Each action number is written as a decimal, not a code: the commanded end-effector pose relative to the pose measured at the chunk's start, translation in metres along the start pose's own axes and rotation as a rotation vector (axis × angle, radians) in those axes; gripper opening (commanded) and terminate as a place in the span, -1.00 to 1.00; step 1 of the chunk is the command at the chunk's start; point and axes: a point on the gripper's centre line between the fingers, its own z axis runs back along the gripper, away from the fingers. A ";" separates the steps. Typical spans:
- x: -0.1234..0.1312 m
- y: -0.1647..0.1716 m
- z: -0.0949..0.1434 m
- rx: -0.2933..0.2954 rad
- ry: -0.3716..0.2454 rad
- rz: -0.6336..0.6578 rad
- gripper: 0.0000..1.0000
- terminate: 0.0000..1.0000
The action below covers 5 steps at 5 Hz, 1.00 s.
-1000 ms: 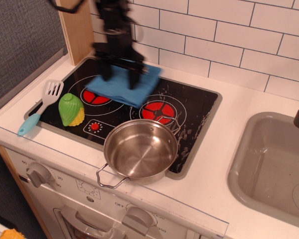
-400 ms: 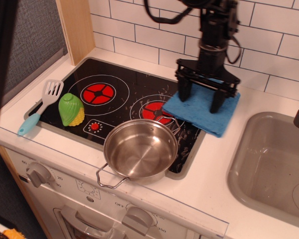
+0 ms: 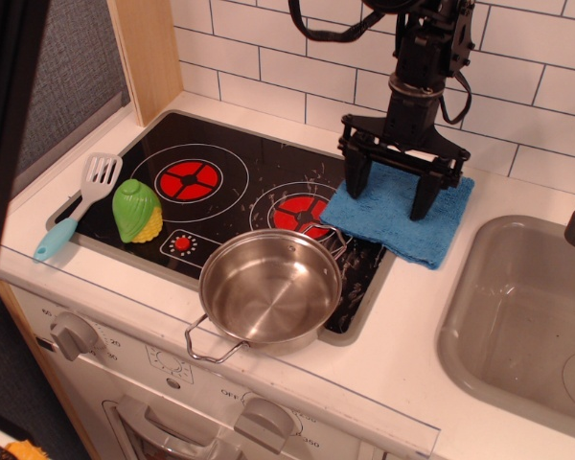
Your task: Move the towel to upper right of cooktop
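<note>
The blue towel (image 3: pixel 399 218) lies flat at the right end of the black cooktop (image 3: pixel 254 165), partly over its right rim and partly on the white counter, just right of the right red burner. My gripper (image 3: pixel 392 189) stands straight over the towel with its jaws spread wide. Both fingertips (image 3: pixel 356 179) are at the towel's top surface. I cannot tell whether they touch it. The towel's far middle is hidden behind the gripper.
A steel pot (image 3: pixel 269 287) sits on the cooktop's front right corner. A green and yellow toy corn (image 3: pixel 137 211) and a grey spatula with a blue handle (image 3: pixel 80 205) lie at the cooktop's left. A grey sink basin (image 3: pixel 523 316) is at the right. A tiled wall stands behind.
The gripper carried the towel from over the left burner to the cooktop's right end. Since the last frame the towel and gripper have shifted slightly to the right.
</note>
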 end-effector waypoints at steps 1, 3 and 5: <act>-0.006 0.002 0.086 -0.007 -0.160 -0.039 1.00 -1.00; -0.027 0.000 0.086 -0.054 -0.121 -0.076 1.00 -1.00; -0.027 0.000 0.086 -0.054 -0.121 -0.076 1.00 -1.00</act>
